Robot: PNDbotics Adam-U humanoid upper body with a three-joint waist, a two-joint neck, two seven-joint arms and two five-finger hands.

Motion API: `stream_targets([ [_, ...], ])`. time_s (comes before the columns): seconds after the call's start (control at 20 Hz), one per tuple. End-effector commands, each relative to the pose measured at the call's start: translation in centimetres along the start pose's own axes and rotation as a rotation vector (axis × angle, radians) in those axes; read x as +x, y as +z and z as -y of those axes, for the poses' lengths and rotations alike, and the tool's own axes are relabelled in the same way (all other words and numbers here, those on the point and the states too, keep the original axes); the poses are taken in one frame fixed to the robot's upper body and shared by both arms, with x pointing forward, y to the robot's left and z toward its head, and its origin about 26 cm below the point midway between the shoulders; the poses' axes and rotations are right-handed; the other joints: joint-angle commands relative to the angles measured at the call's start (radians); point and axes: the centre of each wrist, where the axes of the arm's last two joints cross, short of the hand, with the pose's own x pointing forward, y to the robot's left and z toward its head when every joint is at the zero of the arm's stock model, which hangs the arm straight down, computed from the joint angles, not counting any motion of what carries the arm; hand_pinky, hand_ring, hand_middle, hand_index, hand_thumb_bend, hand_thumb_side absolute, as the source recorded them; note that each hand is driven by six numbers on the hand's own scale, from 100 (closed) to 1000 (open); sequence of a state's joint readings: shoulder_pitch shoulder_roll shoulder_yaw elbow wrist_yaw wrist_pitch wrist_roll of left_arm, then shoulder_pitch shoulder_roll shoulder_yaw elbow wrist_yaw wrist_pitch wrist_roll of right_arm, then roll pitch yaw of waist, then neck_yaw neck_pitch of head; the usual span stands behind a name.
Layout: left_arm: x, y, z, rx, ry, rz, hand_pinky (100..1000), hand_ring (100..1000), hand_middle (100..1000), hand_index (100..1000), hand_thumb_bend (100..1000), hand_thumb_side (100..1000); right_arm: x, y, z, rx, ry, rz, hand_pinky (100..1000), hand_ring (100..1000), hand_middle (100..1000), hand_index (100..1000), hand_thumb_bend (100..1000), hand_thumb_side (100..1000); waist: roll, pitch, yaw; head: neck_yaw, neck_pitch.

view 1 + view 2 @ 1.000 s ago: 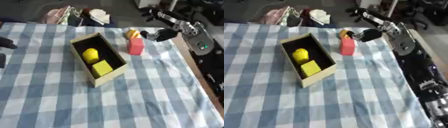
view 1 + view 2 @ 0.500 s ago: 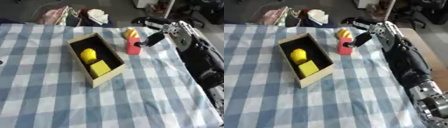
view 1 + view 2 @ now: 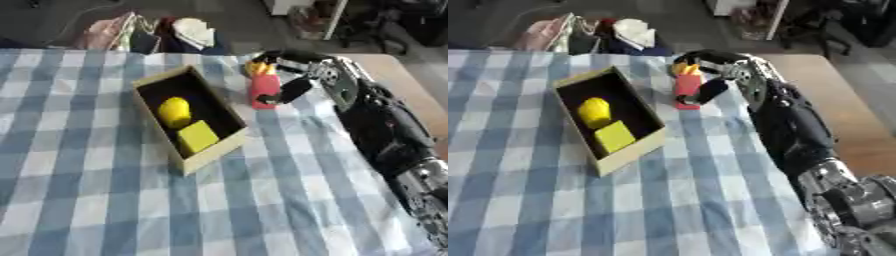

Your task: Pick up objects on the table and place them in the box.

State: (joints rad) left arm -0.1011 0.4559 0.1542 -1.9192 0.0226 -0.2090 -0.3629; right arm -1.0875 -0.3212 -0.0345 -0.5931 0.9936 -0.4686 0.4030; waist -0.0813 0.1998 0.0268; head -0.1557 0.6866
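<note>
1. Your right hand [image 3: 302,75] has come in from the upper right since a second ago and now wraps the red block [image 3: 263,90].
2. Thumb below, fingers curled above it: it's holding that block, upper centre of frame.
3. A small yellow-orange thing [image 3: 255,67] sits just behind; the open box [image 3: 214,152], left of it, holds a lemon [image 3: 174,111] and a yellow cube [image 3: 198,137].

Left of the glossy black hand [image 3: 296,88]: matt cardboard box [image 3: 213,153], smooth red block [image 3: 263,89]; soft checked cloth [image 3: 105,200] beneath
</note>
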Motion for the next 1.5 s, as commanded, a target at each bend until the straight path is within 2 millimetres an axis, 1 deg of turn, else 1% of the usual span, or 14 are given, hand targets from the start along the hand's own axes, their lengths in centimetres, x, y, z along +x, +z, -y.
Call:
stream_targets([
  [0.05,0.5,-0.1,-0.4,0.003,-0.019,0.01,759,695,589,764,100,499,-0.5,0.4,1.5,-0.035,0.016,-0.039,862,955,960,996,361,434,0.021,-0.021,0.003,-0.006,0.005],
  [0.3,0.5,-0.1,-0.2,-0.001,-0.014,0.009,759,695,588,763,100,500,-1.0,0.6,1.1,-0.072,0.014,-0.089,866,957,954,994,359,410,0.021,-0.017,0.011,-0.012,0.004],
  [0.4,0.5,-0.2,0.0,-0.005,-0.013,0.008,759,695,587,763,100,501,-1.2,0.6,0.8,-0.077,0.02,-0.109,865,955,950,992,350,413,0.022,-0.015,0.013,-0.015,0.005],
  [0.5,0.4,-0.2,0.1,-0.008,-0.011,0.007,759,695,587,763,100,495,-1.3,0.6,0.5,-0.07,0.028,-0.123,865,947,945,991,361,401,0.022,-0.014,0.015,-0.017,0.004],
  [0.55,0.4,-0.2,0.1,-0.01,-0.011,0.007,759,695,587,763,100,501,-1.3,0.6,0.3,-0.066,0.034,-0.131,864,944,942,990,355,410,0.022,-0.013,0.016,-0.017,0.004],
  [0.85,0.4,-0.3,0.3,-0.019,-0.011,0.007,758,695,587,763,100,501,-1.5,0.5,-0.8,-0.063,0.036,-0.181,830,891,891,972,307,378,0.022,-0.009,0.022,-0.02,0.002],
  [0.95,0.4,-0.3,0.4,-0.019,-0.011,0.006,758,695,587,763,100,502,-1.6,0.5,-1.1,-0.071,0.037,-0.196,806,861,856,961,271,327,0.022,-0.009,0.024,-0.021,0.002],
  [1.0,0.4,-0.3,0.4,-0.02,-0.011,0.006,758,695,587,763,100,502,-1.6,0.5,-1.1,-0.078,0.038,-0.201,784,835,825,948,238,279,0.022,-0.009,0.024,-0.022,0.002],
  [1.15,0.3,-0.3,0.5,-0.021,-0.01,0.004,758,695,586,763,100,503,-1.6,0.5,-1.2,-0.113,0.042,-0.211,751,795,784,932,207,197,0.022,-0.009,0.026,-0.024,0.002],
  [1.2,0.3,-0.3,0.5,-0.02,-0.009,0.004,758,695,586,763,100,503,-1.6,0.5,-1.2,-0.126,0.045,-0.212,724,765,756,916,178,148,0.022,-0.009,0.026,-0.024,0.002],
  [1.25,0.3,-0.3,0.5,-0.02,-0.008,0.004,758,696,586,763,100,504,-1.6,0.5,-1.2,-0.142,0.047,-0.213,711,751,740,907,188,120,0.022,-0.009,0.027,-0.025,0.002],
  [1.3,0.3,-0.3,0.5,-0.02,-0.007,0.004,758,696,587,764,100,504,-1.6,0.5,-1.2,-0.157,0.05,-0.214,685,724,713,890,183,100,0.022,-0.009,0.028,-0.025,0.002],
  [1.5,0.3,-0.3,0.6,-0.024,-0.002,0.007,762,700,590,766,100,503,-1.6,0.5,-1.1,-0.236,0.058,-0.204,580,621,596,813,143,100,0.022,-0.009,0.029,-0.028,0.002],
])
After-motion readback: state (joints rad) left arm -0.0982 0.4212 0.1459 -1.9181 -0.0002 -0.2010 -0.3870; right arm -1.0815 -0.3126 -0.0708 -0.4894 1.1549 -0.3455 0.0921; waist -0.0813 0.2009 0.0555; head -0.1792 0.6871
